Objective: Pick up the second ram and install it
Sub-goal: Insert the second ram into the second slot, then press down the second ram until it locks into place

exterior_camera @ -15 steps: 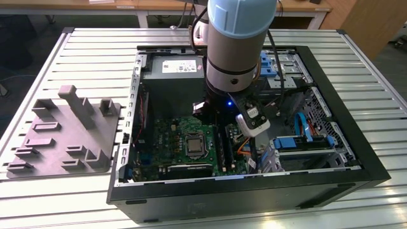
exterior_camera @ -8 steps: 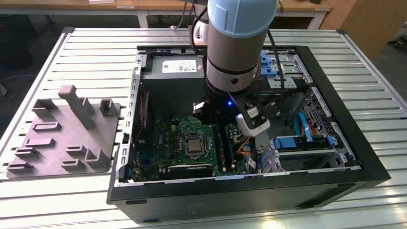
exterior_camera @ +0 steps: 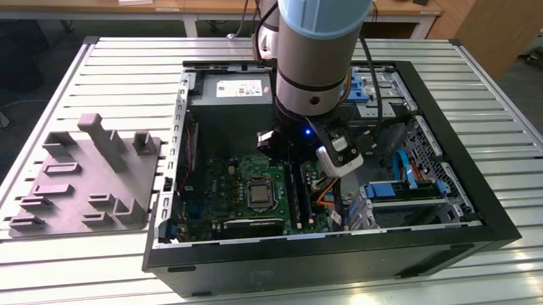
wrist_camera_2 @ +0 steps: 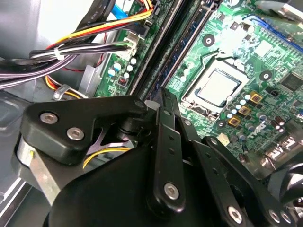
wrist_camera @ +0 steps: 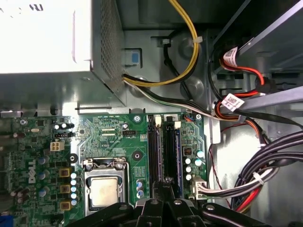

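Note:
The second ram (wrist_camera: pixel 171 149) is a thin dark stick seen edge-on, standing along the memory slots of the motherboard (wrist_camera: pixel 109 127) inside the open computer case (exterior_camera: pixel 475 210). In the exterior view the ram (exterior_camera: pixel 295 190) is a dark line just to the right of the processor (exterior_camera: pixel 257 194). My gripper (wrist_camera: pixel 164 185) is low inside the case, at one end of those slots. Its black fingers (wrist_camera_2: pixel 163 109) are drawn together over the stick's upper edge. I cannot tell whether they pinch the stick or rest on it.
A grey plastic block (exterior_camera: pixel 85 175) with slots and posts lies on the slatted table, at the exterior view's left. The power supply (wrist_camera: pixel 47 38) sits beyond the slots. Cable bundles (wrist_camera: pixel 265 156) and blue drive brackets (exterior_camera: pixel 398 187) crowd the side next to the slots.

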Available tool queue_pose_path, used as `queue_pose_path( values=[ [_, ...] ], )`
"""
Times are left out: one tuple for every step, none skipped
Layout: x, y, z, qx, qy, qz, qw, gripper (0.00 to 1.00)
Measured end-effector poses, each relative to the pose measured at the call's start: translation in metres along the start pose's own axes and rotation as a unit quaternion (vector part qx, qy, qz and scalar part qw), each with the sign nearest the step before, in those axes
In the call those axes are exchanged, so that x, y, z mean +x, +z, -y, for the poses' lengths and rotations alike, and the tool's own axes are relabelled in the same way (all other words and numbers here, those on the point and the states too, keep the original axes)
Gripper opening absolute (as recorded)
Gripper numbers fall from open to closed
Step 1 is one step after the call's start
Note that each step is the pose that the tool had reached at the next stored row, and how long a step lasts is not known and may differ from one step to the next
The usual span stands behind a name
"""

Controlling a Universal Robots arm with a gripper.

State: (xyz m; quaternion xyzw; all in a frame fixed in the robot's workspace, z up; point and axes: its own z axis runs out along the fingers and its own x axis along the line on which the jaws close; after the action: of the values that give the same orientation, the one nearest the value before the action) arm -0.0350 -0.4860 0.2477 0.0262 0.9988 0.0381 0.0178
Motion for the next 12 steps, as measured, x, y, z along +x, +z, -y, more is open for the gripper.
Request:
queue_pose_path(
  values=[
    [0.0, 0.0, 0.0, -0.0001, 0.0, 0.0, 1.0, 0.1],
    [0.0, 0.0001, 0.0, -0.0001, 0.0, 0.0001, 1.0, 0.1],
    [0.0, 0.0, 0.0, -0.0001, 0.0, 0.0001, 1.0, 0.1],
    [0.0, -0.0001, 0.0, 0.0, 0.0, 0.0, 1.0, 0.1],
    [0.0, -0.0001, 0.0, 0.0, 0.0, 0.0, 1.0, 0.1],
    [0.0, -0.0001, 0.0, 0.0, 0.0, 0.0, 1.0, 0.1],
    [0.0, -0.0001, 0.0, 0.0, 0.0, 0.0, 1.0, 0.1],
    [0.0, -0.0003, 0.0, 0.0, 0.0, 0.0, 1.0, 0.1],
    [0.0, -0.0006, 0.0, 0.0, 0.0, 0.0, 1.0, 0.1],
    [0.0, -0.0006, 0.0, 0.0, 0.0, 0.0, 1.0, 0.1],
    [0.0, -0.0006, 0.0, 0.0, 0.0, 0.0, 1.0, 0.1],
    [0.0, -0.0006, 0.0, 0.0, 0.0, 0.0, 1.0, 0.1]
  ],
)
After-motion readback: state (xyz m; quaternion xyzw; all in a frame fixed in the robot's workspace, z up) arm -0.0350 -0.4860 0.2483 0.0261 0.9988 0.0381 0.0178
